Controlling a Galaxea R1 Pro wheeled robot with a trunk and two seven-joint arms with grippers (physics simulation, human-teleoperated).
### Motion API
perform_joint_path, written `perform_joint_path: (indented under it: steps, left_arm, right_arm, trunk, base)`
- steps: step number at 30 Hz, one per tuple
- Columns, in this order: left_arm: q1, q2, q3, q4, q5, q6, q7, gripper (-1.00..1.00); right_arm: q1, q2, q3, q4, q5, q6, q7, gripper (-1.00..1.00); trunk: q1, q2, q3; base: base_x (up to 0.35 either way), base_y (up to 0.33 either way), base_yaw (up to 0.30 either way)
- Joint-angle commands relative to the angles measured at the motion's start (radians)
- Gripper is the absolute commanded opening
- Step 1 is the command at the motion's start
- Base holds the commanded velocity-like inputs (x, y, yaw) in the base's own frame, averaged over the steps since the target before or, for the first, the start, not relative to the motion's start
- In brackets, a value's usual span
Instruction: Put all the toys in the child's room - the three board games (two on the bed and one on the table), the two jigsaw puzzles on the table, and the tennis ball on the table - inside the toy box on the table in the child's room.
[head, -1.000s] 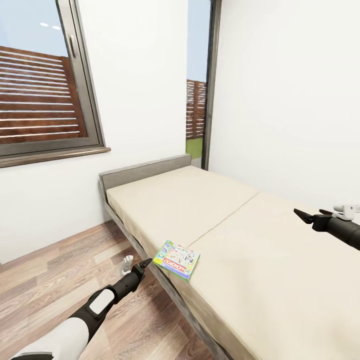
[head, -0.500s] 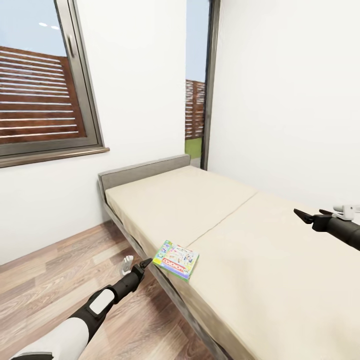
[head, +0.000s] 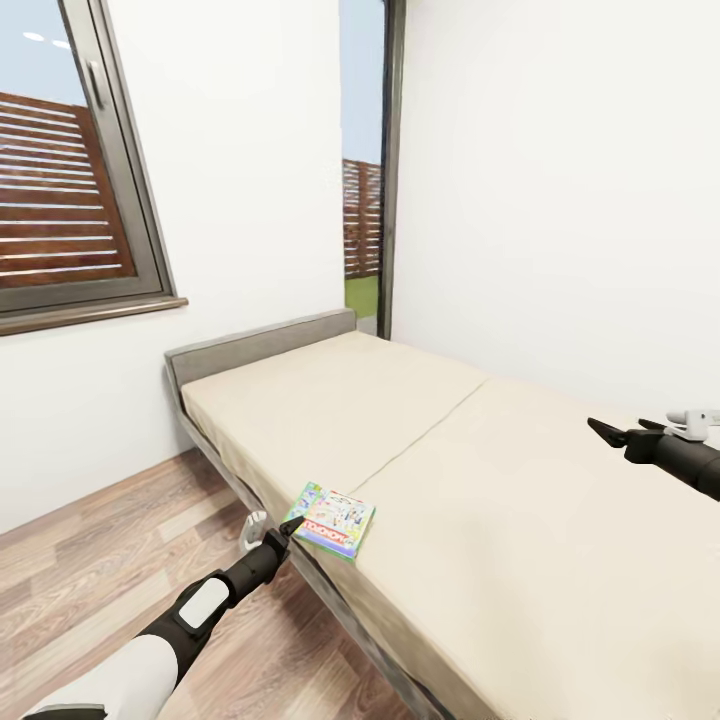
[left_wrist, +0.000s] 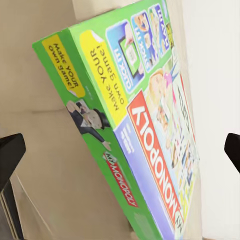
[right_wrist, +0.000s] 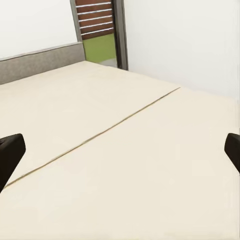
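Observation:
A green-white-red board game box (head: 330, 519) printed "Monopoly" lies flat at the near edge of the beige bed (head: 470, 470). My left gripper (head: 291, 525) sits right at the box's near left corner, over the bed's edge. In the left wrist view the box (left_wrist: 135, 125) is close up, and the two dark fingertips (left_wrist: 10, 155) stand wide apart at the picture's sides, so the gripper is open. My right gripper (head: 606, 431) hovers open above the mattress at the right, with bare mattress (right_wrist: 120, 150) between its fingers.
The bed has a grey headboard (head: 255, 345) against the white wall. A window (head: 60, 200) is at the left and a narrow glass door (head: 365, 200) behind the bed. Wooden floor (head: 100, 560) runs beside the bed's left side. The small white thing by the bed frame is part of my left arm.
The whole view has shifted left as the camera turned right. The left gripper's tip is now nearer the game box's corner. The right arm keeps its place.

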Motion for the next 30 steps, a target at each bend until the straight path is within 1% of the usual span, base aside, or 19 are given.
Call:
perform_joint_path:
  steps: [1, 11, 30]
  left_arm:
    - [0.000, 0.000, 0.001, 0.000, 0.008, 0.009, -0.002, 1.00]
    - [0.000, 0.001, 0.001, 0.000, 0.009, 0.008, -0.003, 1.00]
    - [0.000, 0.000, 0.001, 0.000, 0.009, 0.006, -0.004, 1.00]
  right_arm:
    - [-0.001, 0.000, -0.001, 0.000, -0.006, 0.007, 0.001, 1.00]
    - [0.004, 0.000, 0.000, 0.000, -0.005, 0.007, 0.001, 1.00]
    - [0.008, 0.000, 0.001, -0.001, -0.006, 0.007, 0.001, 1.00]
  trunk:
    - [0.000, 0.000, -0.001]
    - [0.000, 0.000, -0.001]
    - [0.000, 0.000, -0.001]
  base:
    - [0.000, 0.000, -0.106]
    - [0.000, 0.000, -0.052]
    - [0.000, 0.000, -0.008]
